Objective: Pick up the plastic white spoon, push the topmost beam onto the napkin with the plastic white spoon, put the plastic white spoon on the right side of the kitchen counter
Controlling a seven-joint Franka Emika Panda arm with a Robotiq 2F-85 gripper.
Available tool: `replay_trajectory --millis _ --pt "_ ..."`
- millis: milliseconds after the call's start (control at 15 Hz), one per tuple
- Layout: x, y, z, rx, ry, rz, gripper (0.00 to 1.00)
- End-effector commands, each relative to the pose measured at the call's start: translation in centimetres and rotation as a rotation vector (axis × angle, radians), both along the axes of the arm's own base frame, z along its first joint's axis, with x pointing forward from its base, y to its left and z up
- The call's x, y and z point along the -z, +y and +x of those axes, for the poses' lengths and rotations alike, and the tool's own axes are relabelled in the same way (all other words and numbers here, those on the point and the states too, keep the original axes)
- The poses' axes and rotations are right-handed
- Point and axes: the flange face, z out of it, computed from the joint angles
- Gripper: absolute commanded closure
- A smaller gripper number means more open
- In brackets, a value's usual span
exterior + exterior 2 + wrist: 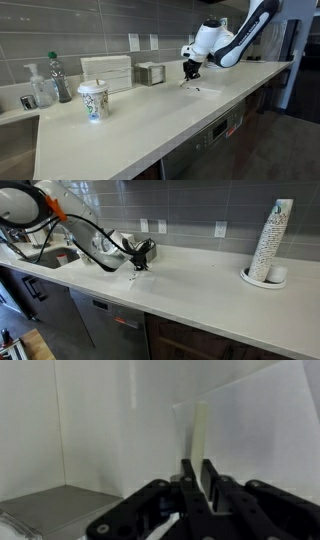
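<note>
My gripper point(200, 478) is shut on the plastic white spoon point(202, 428), whose pale stem sticks out straight between the fingers. Beyond it lies the napkin point(262, 430), a flat white sheet on the kitchen counter point(95, 420). In both exterior views the gripper point(191, 70) point(140, 258) points down, close above the counter point(150, 120) point(200, 285). The napkin point(203, 91) lies just beside it. I cannot make out any beam; it is too small or hidden.
A paper cup point(93, 102) stands on the counter. A white ribbed dispenser point(107, 72) and a small box point(150, 74) stand by the tiled wall. Bottles point(58, 78) stand beside a sink point(55, 256). A tall stack of cups point(272, 242) stands at one end.
</note>
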Motion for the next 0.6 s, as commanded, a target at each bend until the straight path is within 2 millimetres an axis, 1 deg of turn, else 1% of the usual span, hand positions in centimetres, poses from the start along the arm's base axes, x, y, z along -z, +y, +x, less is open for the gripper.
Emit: replay_trajectory --millis 0,333,533 --pt "0.0 -0.8 -1.3 -0.041 0.018 0.012 0.97" --pt "-0.7 -1.4 -2.2 -0.075 0.017 0.035 0.97" --pt "-0.8 -1.8 -2.7 -0.098 0.027 0.036 0.97"
